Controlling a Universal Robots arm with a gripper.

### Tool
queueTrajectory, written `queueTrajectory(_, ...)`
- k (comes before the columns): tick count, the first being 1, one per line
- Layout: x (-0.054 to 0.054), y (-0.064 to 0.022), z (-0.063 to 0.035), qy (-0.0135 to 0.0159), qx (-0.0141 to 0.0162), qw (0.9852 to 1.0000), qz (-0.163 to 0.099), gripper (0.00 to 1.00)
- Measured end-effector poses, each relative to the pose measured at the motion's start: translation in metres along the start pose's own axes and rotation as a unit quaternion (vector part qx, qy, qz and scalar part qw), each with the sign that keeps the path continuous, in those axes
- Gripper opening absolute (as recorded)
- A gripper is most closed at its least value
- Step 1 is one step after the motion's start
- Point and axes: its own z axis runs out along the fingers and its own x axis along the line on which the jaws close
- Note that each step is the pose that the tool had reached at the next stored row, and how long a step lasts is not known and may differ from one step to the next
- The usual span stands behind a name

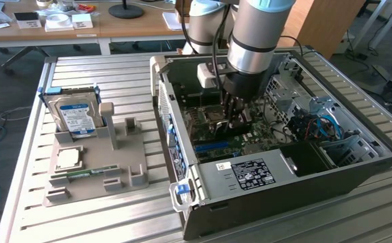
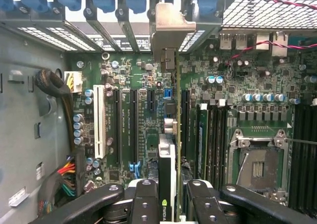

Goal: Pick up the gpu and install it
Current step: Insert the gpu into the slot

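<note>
Clearly, the gpu (image 2: 167,164) is clamped edge-on between the two black fingers (image 2: 143,199) of the claw (image 2: 167,196), which is closed narrowly on the card. The claw (image 1: 235,115) is seen lowered inside the open computer case (image 1: 284,172) on the counter (image 1: 115,223). The card is held upright over the green motherboard (image 2: 124,110), beside the long expansion slots, with its silvery bracket (image 2: 168,30) against the rear slot openings. Whether its edge is seated in a slot cannot be told. Well apart, a hard drive (image 1: 74,114) is stood in a grey holder (image 1: 94,172).
</note>
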Motion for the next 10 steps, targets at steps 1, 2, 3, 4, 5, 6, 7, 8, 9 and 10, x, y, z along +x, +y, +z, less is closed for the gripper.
queueTrajectory(1, 0.0000, 0.0000, 0.0001, 0.0001, 0.0000, 1.0000, 0.000, 0.27)
queueTrajectory(2, 0.0001, 0.0000, 0.0002, 0.0002, 0.0000, 1.0000, 0.000, 0.27)
queueTrajectory(3, 0.0000, 0.0000, 0.0007, 0.0000, 0.0001, 1.0000, 0.000, 0.27)
queueTrajectory(4, 0.0000, 0.0000, 0.0013, -0.0001, 0.0001, 1.0000, 0.000, 0.27)
queueTrajectory(5, 0.0000, 0.0001, 0.0019, -0.0001, 0.0001, 1.0000, 0.000, 0.27)
queueTrajectory(6, 0.0001, 0.0001, 0.0022, 0.0000, 0.0001, 1.0000, 0.000, 0.27)
queueTrajectory(7, 0.0001, 0.0001, 0.0022, 0.0001, 0.0000, 1.0000, 0.000, 0.27)
queueTrajectory(8, 0.0001, 0.0001, 0.0022, 0.0001, 0.0000, 1.0000, 0.000, 0.27)
queueTrajectory(9, 0.0001, 0.0001, 0.0022, 0.0001, 0.0000, 1.0000, 0.000, 0.27)
queueTrajectory(10, 0.0001, 0.0001, 0.0023, 0.0001, 0.0000, 1.0000, 0.000, 0.27)
